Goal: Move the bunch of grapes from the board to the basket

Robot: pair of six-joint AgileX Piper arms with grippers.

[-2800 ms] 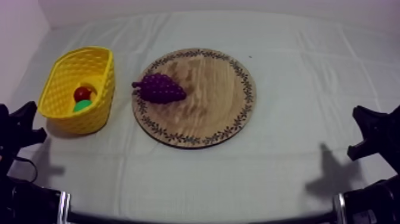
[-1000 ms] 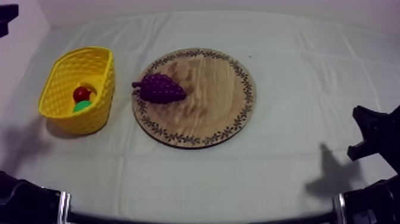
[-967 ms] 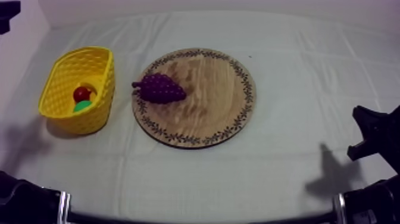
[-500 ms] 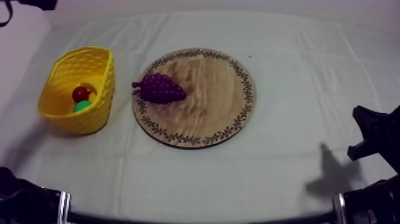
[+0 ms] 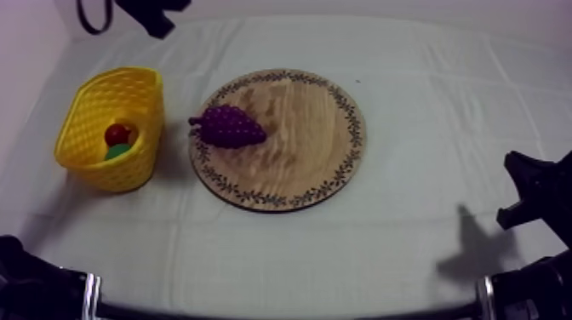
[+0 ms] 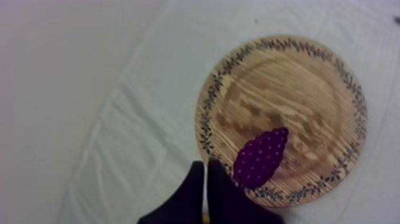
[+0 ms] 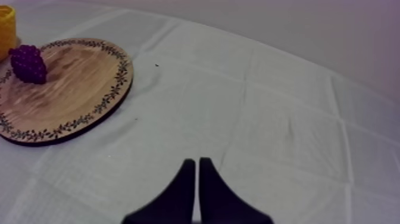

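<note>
The worktop (image 5: 426, 102) is covered with a grey-white cloth, and the round wooden board (image 5: 298, 145) with the patterned rim lies near its middle. The yellow basket (image 5: 94, 94) stands to the left of the board, close to it but not touching. The left arm (image 5: 153, 13) comes in at the upper left of the top view, high above the far edge of the cloth behind the basket. Its camera looks down on the board, and the left end effector (image 6: 205, 162) has its two black fingers pressed together as a narrow wedge, with nothing between them. The tips are seen just beside the board's rim, near the grapes. The right end effector (image 7: 194, 161) is narrow in the same way, with its fingers together and nothing held. It rests low at the right side, over bare cloth and well apart from the board. The bunch of grapes (image 5: 228, 127) lies on the board, on the side nearest to the basket, and its stem points toward the basket. Inside the basket there is a small red fruit (image 5: 116, 134), and a green toy piece (image 5: 117, 151) lies touching it.
</note>
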